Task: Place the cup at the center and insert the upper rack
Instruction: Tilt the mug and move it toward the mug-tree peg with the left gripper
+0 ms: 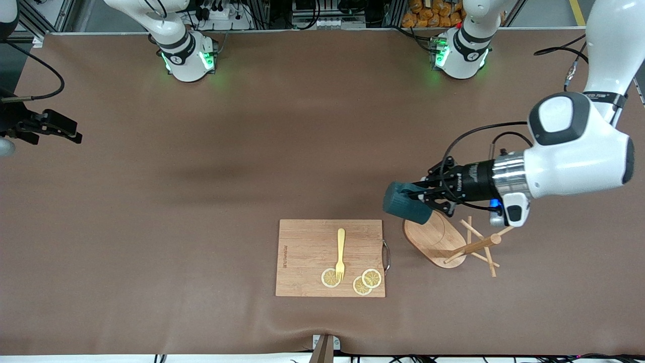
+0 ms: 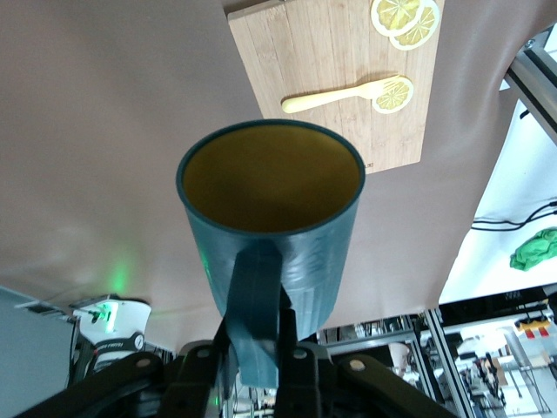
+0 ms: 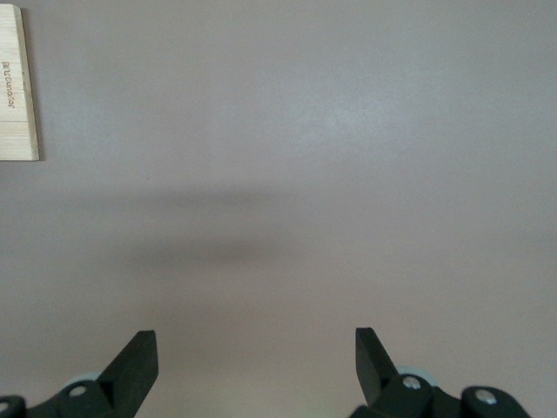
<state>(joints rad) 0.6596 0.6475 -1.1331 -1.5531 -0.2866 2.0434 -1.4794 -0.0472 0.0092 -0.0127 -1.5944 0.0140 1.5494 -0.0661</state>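
Observation:
My left gripper (image 1: 422,197) is shut on the loop handle of the dark teal cup (image 1: 404,202) and holds it tilted on its side in the air, over the farther end of the mug tree's oval base. In the left wrist view the cup (image 2: 270,200) shows its yellowish inside, with the gripper (image 2: 259,353) clamped on the handle. The wooden mug tree (image 1: 436,241) stands upright on the table. My right gripper (image 1: 68,132) waits open and empty at the right arm's end of the table, and in the right wrist view (image 3: 257,348) mostly bare table shows under it.
A rectangular wooden cutting board (image 1: 307,242) lies beside the mug tree, toward the right arm's end, with a yellow fork (image 1: 340,252) and three lemon slices (image 1: 366,281) on it. Its corner shows in the right wrist view (image 3: 17,87). Brown mat (image 1: 201,201) covers the table.

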